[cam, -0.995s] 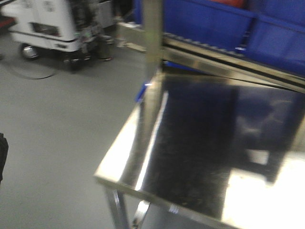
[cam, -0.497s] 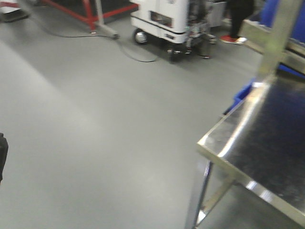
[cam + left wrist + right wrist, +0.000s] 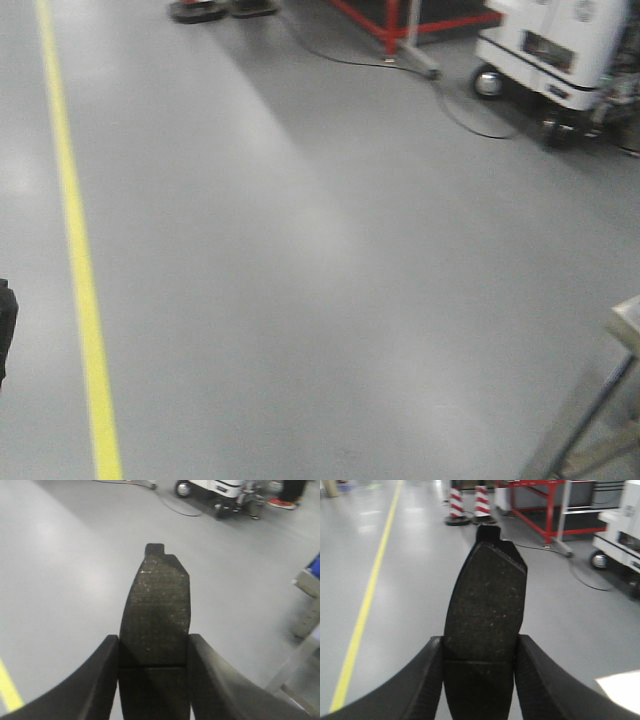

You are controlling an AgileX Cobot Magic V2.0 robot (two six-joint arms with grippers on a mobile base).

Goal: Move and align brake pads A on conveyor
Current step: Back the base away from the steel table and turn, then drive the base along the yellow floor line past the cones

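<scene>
Left hand: the left hand (image 3: 153, 645) is clamped on a dull dark-grey curved oblong brake pad (image 3: 156, 600). The black fingers (image 3: 100, 680) are pressed on both long edges near the thin groove line. The tabbed end is pointed forward over bare floor.
Right hand: the right hand (image 3: 480, 642) is closed the same way on a second dark-grey curved brake pad (image 3: 485, 595), carried clear of everything.
Other pads: none are seen in any view.
Conveyor: the dark conveyor belt is not in view, so nothing can be placed or aligned from here.
Handling: the pads are judged stiff and dense for their size. The gritty face should be held well by the fingers. Friction edges could be chipped if dropped or knocked. A grip across the width at mid-length is judged right: the weight is balanced and the tab end is left free for alignment.
Surroundings: yellow painted floor line (image 3: 75, 250); red-and-white striped cones (image 3: 470, 505); red tubular steel frame (image 3: 550, 515); loose black cable (image 3: 585, 582) on the grey floor (image 3: 300, 250); white wheeled machine (image 3: 560, 50); corner of the shiny steel surface (image 3: 625, 320) at far right.
In the way: nothing is close to either hand. The cable and the machine are judged the hazards for the base.
</scene>
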